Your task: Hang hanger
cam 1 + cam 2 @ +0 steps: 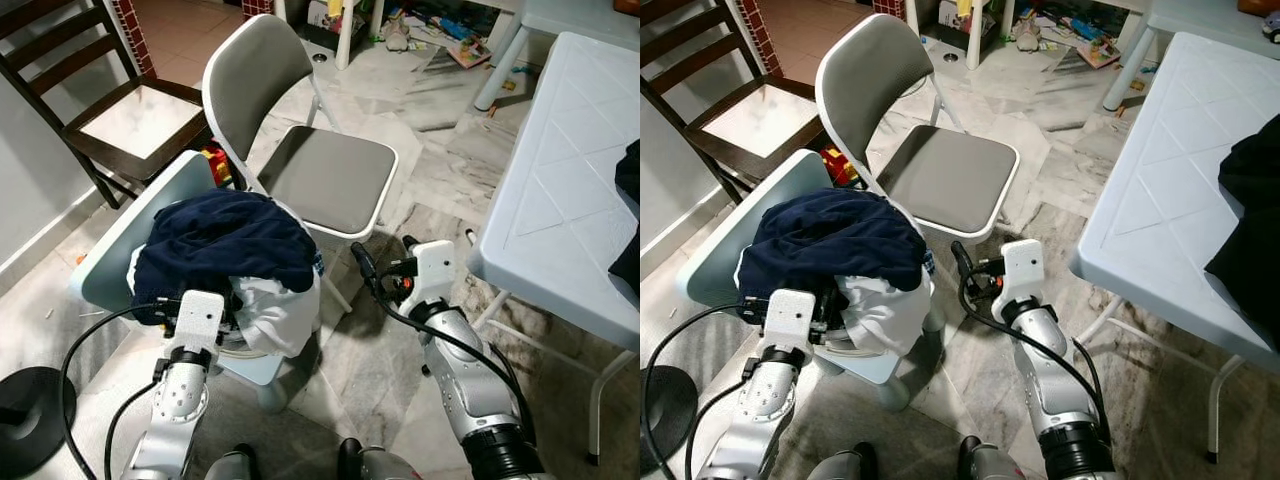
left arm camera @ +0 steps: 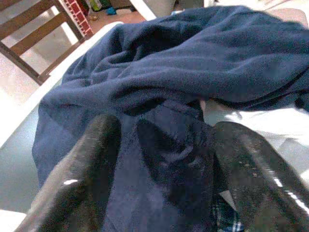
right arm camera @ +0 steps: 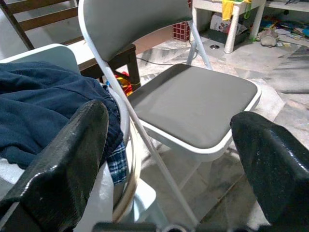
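Clothes pile on the pale blue chair, with both grippers low in front of it.

In the head views, you see the left gripper [image 1: 185,312] against the near edge of a navy garment [image 1: 225,245] heaped over white clothing [image 1: 280,310] on a pale blue plastic chair [image 1: 140,225]; the right gripper [image 1: 365,265] hangs beside the pile, in front of the grey folding chair [image 1: 330,180]. A white plastic table [image 1: 560,190] stands to the right, a dark wooden chair [image 1: 110,110] behind. In the left wrist view, your fingers [image 2: 82,179] stand spread wide, navy fabric lying between them without being pinched. In the right wrist view, the fingers [image 3: 67,154] stand wide apart with nothing between them, facing the grey seat. You cannot make out a hanger in any view.
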